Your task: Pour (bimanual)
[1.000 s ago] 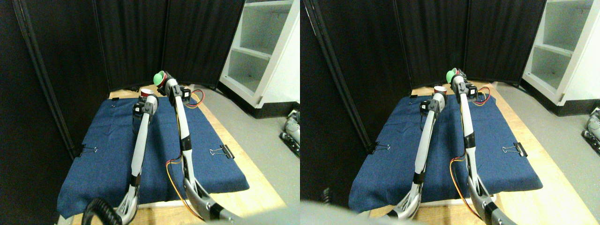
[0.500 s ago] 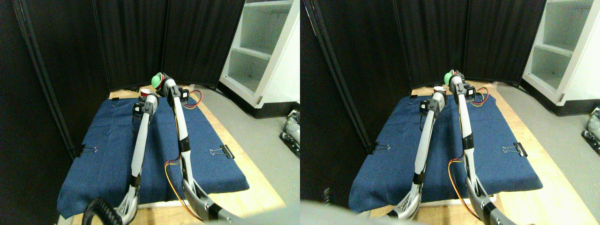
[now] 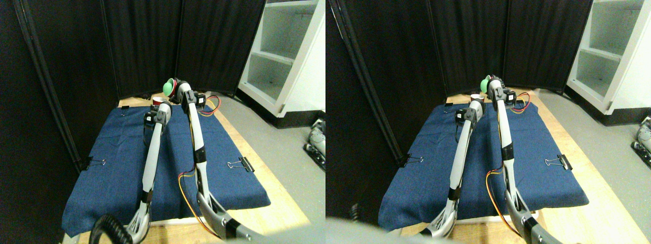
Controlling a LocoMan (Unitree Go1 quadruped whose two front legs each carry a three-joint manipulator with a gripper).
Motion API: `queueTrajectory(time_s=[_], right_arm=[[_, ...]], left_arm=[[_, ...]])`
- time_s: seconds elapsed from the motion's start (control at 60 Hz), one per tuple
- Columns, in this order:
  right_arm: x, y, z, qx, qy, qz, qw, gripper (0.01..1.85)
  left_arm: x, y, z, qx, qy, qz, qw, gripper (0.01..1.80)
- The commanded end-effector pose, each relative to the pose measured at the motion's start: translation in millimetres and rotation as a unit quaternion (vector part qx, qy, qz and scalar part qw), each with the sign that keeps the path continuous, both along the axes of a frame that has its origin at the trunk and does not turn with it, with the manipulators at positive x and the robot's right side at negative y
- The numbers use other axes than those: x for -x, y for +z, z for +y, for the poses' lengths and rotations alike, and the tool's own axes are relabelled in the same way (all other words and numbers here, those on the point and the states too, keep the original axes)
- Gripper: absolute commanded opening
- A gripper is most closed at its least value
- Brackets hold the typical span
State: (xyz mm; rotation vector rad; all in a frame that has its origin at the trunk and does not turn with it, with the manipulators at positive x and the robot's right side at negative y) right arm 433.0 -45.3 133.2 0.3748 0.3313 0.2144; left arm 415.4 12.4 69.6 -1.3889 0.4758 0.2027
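Pouring from the green cup [image 3: 169,85], carried tilted by our right gripper [image 3: 175,86] just above the red cup [image 3: 158,100] that sits at our left gripper [image 3: 158,104], both a little above centre of the frame, we judge the main risk to be a miss: if the green cup's mouth is not lined up over the red rim, or tips too fast, the contents could land on the blue cloth [image 3: 117,168]. The grippers are too small for us to tell how far their fingers stand open.
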Motion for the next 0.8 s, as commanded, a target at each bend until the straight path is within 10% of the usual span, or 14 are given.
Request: queueTrajectory(time_s=[0.017, 0.8], right_arm=[[1.5, 12, 7, -0.005, 0.012, -0.028, 1.0, 0.33], [0.8, 11, 18, 0.075, 0.032, -0.04, 0.996, 0.33]], left_arm=[[-0.8, 5.3, -1.5, 0.006, -0.003, -0.016, 1.0, 0.33], [-0.2, 5.8, -0.1, 0.018, 0.001, -0.012, 1.0, 0.33]])
